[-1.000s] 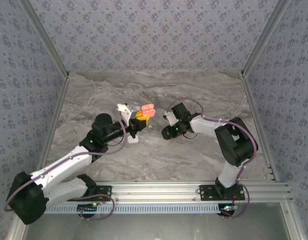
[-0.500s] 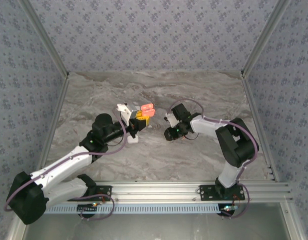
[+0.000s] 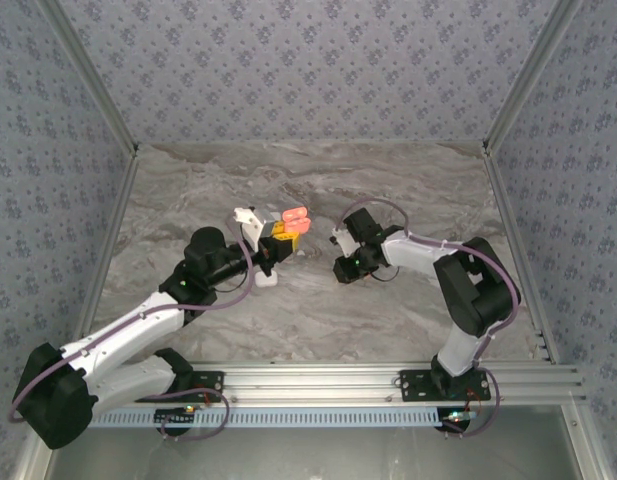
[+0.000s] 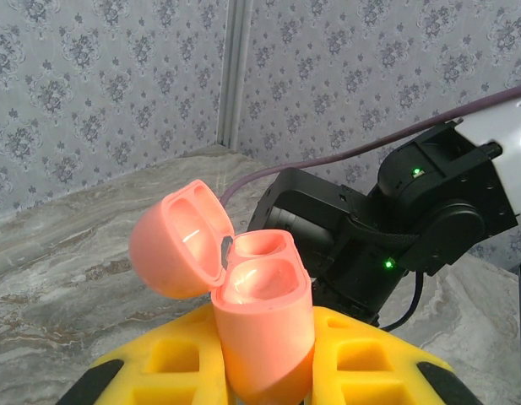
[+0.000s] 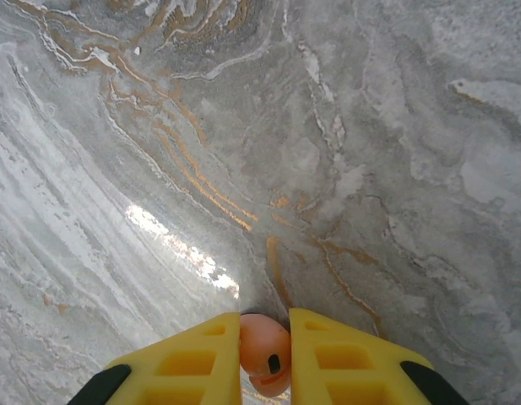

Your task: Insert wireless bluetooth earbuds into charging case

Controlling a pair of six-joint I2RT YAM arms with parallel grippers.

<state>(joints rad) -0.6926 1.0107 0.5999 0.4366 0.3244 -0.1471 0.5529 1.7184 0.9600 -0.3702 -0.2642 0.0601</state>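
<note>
Over the last second my right gripper [image 3: 342, 272] has edged a little further from the coral charging case [image 3: 296, 217] and drawn its fingers in; from above it sits low over the marble table [image 3: 408, 190], right of the case; the left gripper [image 3: 280, 232] carries the case off the table.

Left wrist: the left gripper [image 4: 264, 380] is clamped on the case [image 4: 264, 329]; its lid [image 4: 180, 240] hangs open to the left, and both wells look empty.

Right wrist: the right gripper [image 5: 265, 337] is pinched on a coral earbud [image 5: 264, 353], well apart from the case; whether it rests on the table I cannot tell.

I judge the next step is to lift straight up, carry the earbud over a well, line up its stem, lower slowly, and release only once it is seated.
</note>
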